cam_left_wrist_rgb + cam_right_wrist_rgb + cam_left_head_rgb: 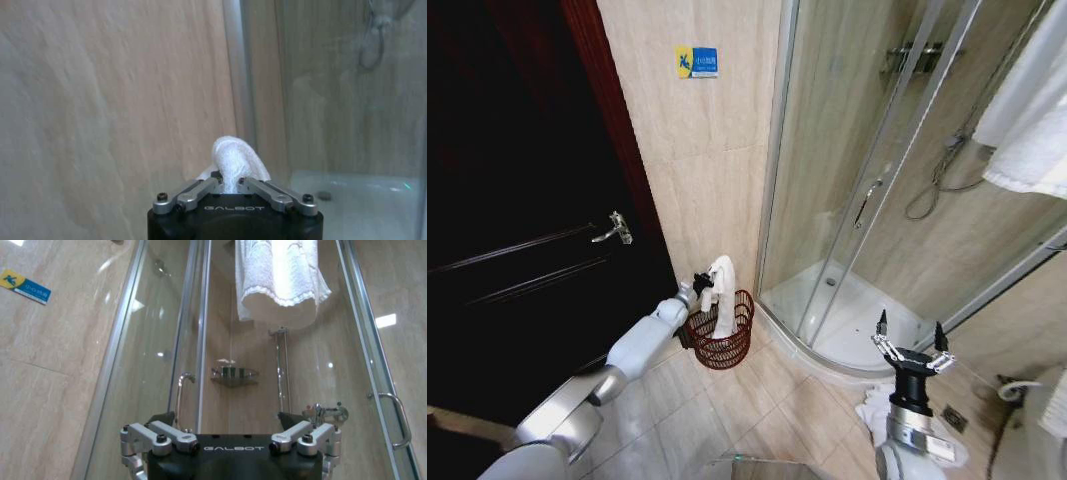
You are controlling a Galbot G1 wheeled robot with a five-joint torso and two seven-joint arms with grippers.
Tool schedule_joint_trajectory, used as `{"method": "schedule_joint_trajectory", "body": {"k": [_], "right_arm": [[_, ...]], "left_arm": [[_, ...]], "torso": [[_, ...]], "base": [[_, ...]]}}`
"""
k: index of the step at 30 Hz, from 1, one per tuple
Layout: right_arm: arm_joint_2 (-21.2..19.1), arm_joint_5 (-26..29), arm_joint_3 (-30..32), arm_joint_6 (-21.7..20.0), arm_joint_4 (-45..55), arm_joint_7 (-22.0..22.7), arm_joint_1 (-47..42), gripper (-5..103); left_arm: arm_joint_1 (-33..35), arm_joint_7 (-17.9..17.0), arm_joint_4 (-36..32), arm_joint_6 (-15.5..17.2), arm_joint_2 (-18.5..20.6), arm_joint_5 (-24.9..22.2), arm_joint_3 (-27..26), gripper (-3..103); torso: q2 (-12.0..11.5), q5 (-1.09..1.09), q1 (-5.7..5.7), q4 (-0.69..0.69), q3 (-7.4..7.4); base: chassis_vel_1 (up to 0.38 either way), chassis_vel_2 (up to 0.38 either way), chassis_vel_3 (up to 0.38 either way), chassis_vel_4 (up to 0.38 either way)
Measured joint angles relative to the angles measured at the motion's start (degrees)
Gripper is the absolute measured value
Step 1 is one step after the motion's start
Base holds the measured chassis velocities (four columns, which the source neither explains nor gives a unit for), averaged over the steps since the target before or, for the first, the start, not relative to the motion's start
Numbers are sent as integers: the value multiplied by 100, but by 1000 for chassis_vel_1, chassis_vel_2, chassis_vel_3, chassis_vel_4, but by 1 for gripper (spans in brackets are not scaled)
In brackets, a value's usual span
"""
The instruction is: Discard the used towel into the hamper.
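Left gripper [702,284], at centre frame in the head view, is clamped on the top of one white used towel [722,300], which hangs from it down into the single reddish-brown wire hamper [732,345] directly below, against the tiled wall [697,150]. Lower right, the right gripper [911,338] stands with fingers spread, before the glass shower enclosure [847,200], where another towel [1032,120] hangs.

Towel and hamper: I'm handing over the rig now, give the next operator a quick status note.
Left tool: shut on the white towel, held above the hamper by the wall, beside the shower enclosure. The towel's lower end hangs inside the hamper.
Right tool: open, idle, raised near the shower base.
Done: towel brought to the hamper.
Left: release it so it drops fully in.
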Motion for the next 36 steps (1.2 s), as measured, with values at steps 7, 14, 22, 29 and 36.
{"method": "schedule_joint_trajectory", "body": {"k": [7,14,22,29,36], "right_arm": [[9,-4,3,48,-33,-3,-47,100],[26,-4,12,104,-106,-3,-67,100],[65,-9,-3,157,-165,-5,-47,100],[62,27,7,242,-248,-3,-57,100],[60,70,20,271,-228,-2,-100,100]], "left_arm": [[-171,146,707,-120,-195,82,524,3],[-571,422,2029,-396,-547,497,1072,3],[-761,518,2352,-267,-691,597,1472,3],[-1002,281,2700,-235,-947,745,1577,3],[-1145,193,2790,-147,-1038,901,1578,21]], "torso": [[0,0,0,0,0],[0,0,1,0,0],[0,0,1,0,1],[0,0,1,0,1],[0,0,1,-1,1]], "base": [[0,0,0,0],[0,0,0,0],[0,0,0,0],[0,0,0,0],[0,0,0,0]]}}
